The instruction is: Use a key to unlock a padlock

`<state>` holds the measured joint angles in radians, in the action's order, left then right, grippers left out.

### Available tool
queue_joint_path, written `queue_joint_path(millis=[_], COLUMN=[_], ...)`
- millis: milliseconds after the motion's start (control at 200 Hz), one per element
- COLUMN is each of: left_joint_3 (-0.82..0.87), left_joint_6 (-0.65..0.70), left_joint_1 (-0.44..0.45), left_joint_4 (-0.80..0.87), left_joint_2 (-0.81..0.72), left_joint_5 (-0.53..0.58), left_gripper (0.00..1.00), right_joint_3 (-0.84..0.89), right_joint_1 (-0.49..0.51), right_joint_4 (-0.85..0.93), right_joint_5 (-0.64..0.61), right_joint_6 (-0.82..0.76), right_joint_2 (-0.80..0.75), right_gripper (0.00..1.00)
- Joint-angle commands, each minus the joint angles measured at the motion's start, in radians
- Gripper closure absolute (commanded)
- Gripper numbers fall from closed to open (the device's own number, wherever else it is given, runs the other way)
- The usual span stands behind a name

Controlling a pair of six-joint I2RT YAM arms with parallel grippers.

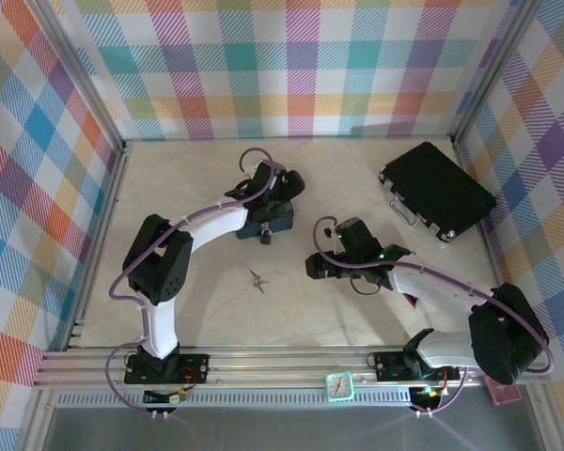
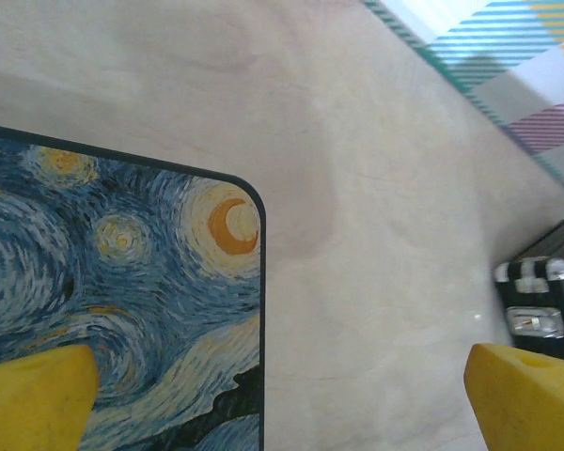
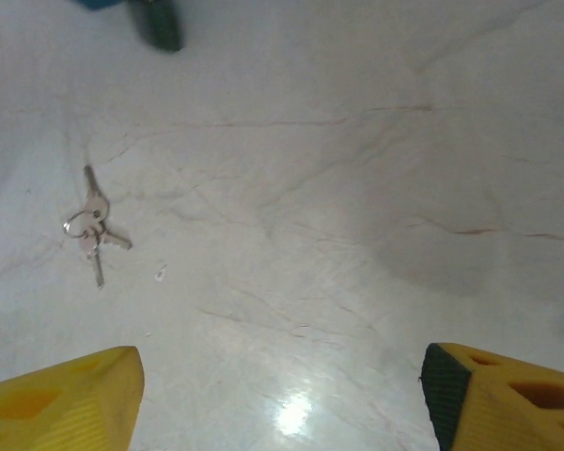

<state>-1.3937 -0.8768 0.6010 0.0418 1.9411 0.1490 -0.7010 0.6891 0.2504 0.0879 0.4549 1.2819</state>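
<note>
The padlock [image 1: 264,239], a tiny dark block with a silvery part, lies on the table against the near edge of the painted tin; in the right wrist view the padlock [image 3: 158,23] sits at the top edge. The key [image 1: 257,279], a small bunch on a ring, lies on bare table nearer the arms, and in the right wrist view the key [image 3: 94,225] is far left of the fingers. My left gripper [image 2: 282,399] hangs open over the tin's corner. My right gripper [image 3: 282,399] is open above bare table, right of the key.
The blue swirly-painted tin [image 2: 122,282] lies under the left gripper. A large black case [image 1: 439,191] rests at the back right, its corner [image 2: 545,291] well to the right of the left gripper. Plaid walls enclose the table [image 1: 197,301].
</note>
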Motion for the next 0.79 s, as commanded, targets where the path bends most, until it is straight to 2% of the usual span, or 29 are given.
queue_joint_path(millis=[0, 155, 240, 355, 460, 620, 790], left_joint_3=[-0.008, -0.074, -0.080, 0.004, 0.091, 0.214, 0.337], left_joint_6=[-0.114, -0.096, -0.059, -0.030, -0.008, 0.090, 0.127], left_joint_1=[0.010, 0.003, -0.033, -0.145, -0.269, -0.386, -0.435], left_joint_4=[-0.003, -0.019, 0.011, -0.059, -0.072, -0.020, -0.014], left_joint_2=[0.091, 0.100, 0.065, -0.021, -0.127, -0.337, -0.476], left_joint_5=[-0.041, -0.001, -0.022, -0.194, -0.314, -0.298, -0.287], left_gripper=[0.00, 0.00, 0.00, 0.00, 0.00, 0.00, 0.00], right_joint_3=[-0.005, -0.042, -0.105, -0.216, -0.327, -0.497, -0.648], right_joint_1=[0.050, 0.119, 0.171, 0.241, 0.304, 0.386, 0.443], right_joint_4=[-0.081, -0.174, -0.168, -0.134, -0.089, 0.002, 0.164], right_joint_5=[0.003, 0.013, -0.009, -0.042, -0.096, -0.201, -0.333], right_joint_6=[0.033, 0.051, 0.045, 0.023, 0.015, -0.001, 0.005], right_joint_2=[0.047, 0.162, 0.240, 0.359, 0.466, 0.609, 0.721], right_gripper=[0.28, 0.29, 0.33, 0.41, 0.41, 0.44, 0.47])
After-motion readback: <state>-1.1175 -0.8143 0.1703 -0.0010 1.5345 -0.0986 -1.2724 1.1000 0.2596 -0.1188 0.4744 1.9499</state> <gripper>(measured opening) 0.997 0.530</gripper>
